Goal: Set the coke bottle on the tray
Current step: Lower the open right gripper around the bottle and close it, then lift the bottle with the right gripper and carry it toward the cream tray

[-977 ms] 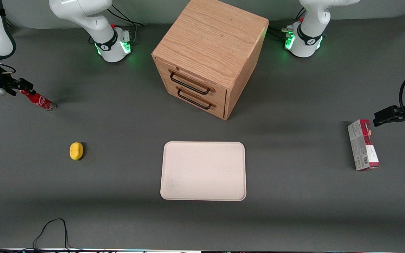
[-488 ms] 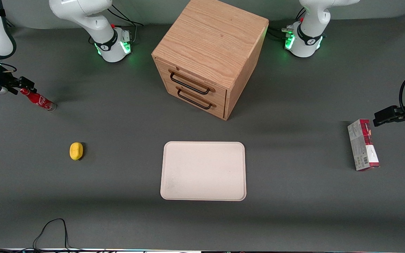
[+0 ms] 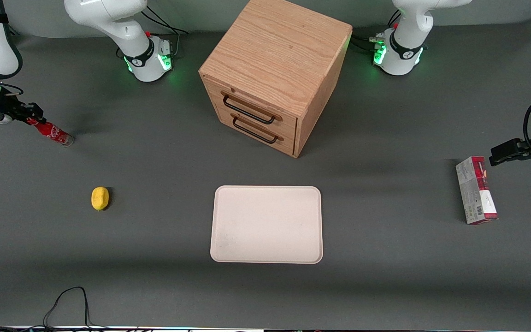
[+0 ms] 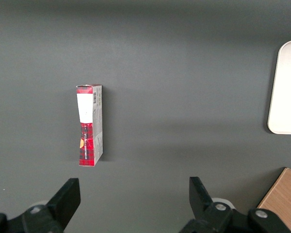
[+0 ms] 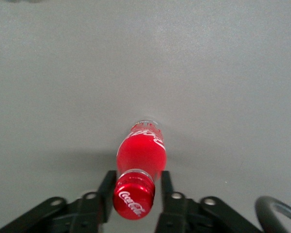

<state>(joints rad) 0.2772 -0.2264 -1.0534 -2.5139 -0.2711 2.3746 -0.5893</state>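
Note:
The coke bottle point(image 3: 52, 132), red with a red cap and clear base, stands on the grey table toward the working arm's end. My right gripper point(image 3: 32, 115) is at its top, closed around it. In the right wrist view the black fingers point(image 5: 106, 190) flank the coke bottle point(image 5: 140, 153) just under its cap, close to its sides, and the bottle rests on the table. The cream-white tray point(image 3: 266, 224) lies flat at mid-table, nearer the front camera than the cabinet, with nothing on it, and its rim point(image 4: 285, 87) shows in the left wrist view.
A wooden two-drawer cabinet point(image 3: 274, 74) stands farther from the front camera than the tray. A yellow lemon point(image 3: 100, 198) lies between bottle and tray, nearer the camera. A red-and-white carton point(image 3: 475, 190) lies toward the parked arm's end. A black cable point(image 3: 69, 299) loops at the front edge.
My gripper has shifted slightly toward the working arm's end of the table and settled around the bottle's top. The bottle has stayed in place.

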